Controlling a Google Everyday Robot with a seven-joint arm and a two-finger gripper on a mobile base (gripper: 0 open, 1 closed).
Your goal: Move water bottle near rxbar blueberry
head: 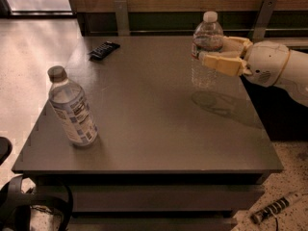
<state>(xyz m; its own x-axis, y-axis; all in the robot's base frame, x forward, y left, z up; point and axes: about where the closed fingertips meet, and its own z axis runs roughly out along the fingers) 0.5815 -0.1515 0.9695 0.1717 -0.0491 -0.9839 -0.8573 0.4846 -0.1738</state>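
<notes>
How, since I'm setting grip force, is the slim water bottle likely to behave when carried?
The water bottle looks thin, clear and ribbed, so it probably dents under a hard squeeze. The gripper, shut around its upper half, holds it above the table; smooth plastic might slip. Tall and narrow, it will likely tip easily when set down.

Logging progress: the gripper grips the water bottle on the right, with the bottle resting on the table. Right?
No. The gripper grips the water bottle on the right, but the camera view shows it lifted clear of the table.
</notes>
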